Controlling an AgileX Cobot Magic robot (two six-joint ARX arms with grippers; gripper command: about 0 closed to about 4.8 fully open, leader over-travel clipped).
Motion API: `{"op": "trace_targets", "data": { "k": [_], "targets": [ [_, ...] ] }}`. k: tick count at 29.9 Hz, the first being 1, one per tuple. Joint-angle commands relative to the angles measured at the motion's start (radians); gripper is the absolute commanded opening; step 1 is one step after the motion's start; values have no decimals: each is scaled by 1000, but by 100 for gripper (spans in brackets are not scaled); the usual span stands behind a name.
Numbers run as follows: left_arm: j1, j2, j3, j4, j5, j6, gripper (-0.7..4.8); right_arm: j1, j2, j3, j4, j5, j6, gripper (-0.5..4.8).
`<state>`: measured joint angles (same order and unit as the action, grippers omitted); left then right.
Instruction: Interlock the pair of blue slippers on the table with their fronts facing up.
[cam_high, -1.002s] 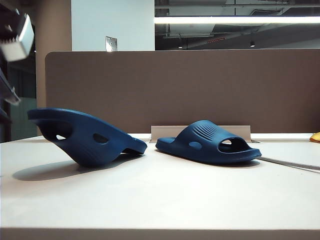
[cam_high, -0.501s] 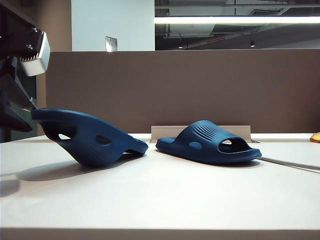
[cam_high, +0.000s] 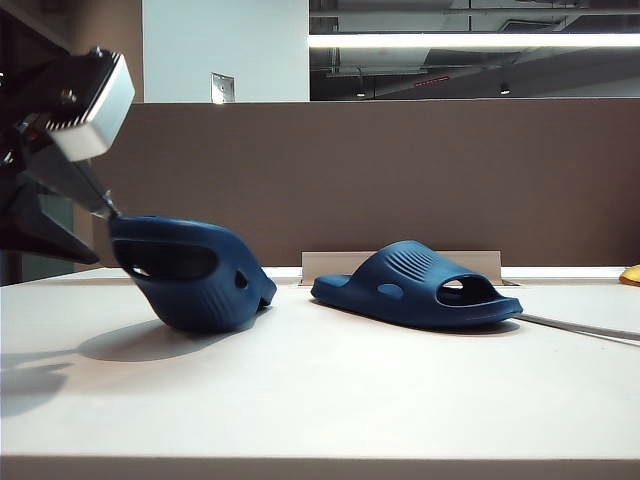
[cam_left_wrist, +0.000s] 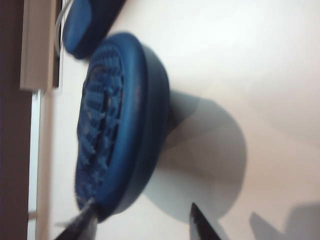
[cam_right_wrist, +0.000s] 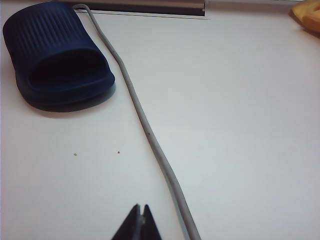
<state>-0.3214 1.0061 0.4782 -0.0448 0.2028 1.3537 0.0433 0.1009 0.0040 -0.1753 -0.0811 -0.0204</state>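
The left pincer (cam_left_wrist: 142, 222) stands spread at the raised toe of the tipped navy slipper (cam_high: 192, 272), one fingertip against its edge, at the desk's (cam_high: 320, 390) left. The second slipper (cam_high: 415, 285) lies flat mid-desk. The right pincer (cam_right_wrist: 140, 220) hovers pressed together beside a grey cable (cam_right_wrist: 150, 135).

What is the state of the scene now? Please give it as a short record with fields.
left slipper: tipped up on its strap side, ridged sole showing in the left wrist view
right slipper: flat on its sole, strap up
table: off-white, both slippers on it, apart
grey cable: lies on the table beside the right slipper
left claw: jaws wide at the raised end of the left slipper, one finger against it
right claw: shut, above bare table, holding nothing
interlocking: not yet done
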Motion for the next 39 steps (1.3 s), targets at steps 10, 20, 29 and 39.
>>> {"op": "trace_targets", "data": {
  "k": [10, 20, 29, 39],
  "targets": [
    [2, -2, 2, 85, -49, -4, 244, 1, 0, -1, 15, 0, 1, 9],
    [-84, -2, 2, 86, -50, -3, 279, 1, 0, -1, 15, 1, 1, 9],
    [-123, 19, 1, 128, -116, -5, 277, 1, 0, -1, 16, 0, 1, 9],
    [-170, 75, 1, 174, -139, -23, 149, 1, 0, -1, 15, 0, 1, 9]
  ]
}}
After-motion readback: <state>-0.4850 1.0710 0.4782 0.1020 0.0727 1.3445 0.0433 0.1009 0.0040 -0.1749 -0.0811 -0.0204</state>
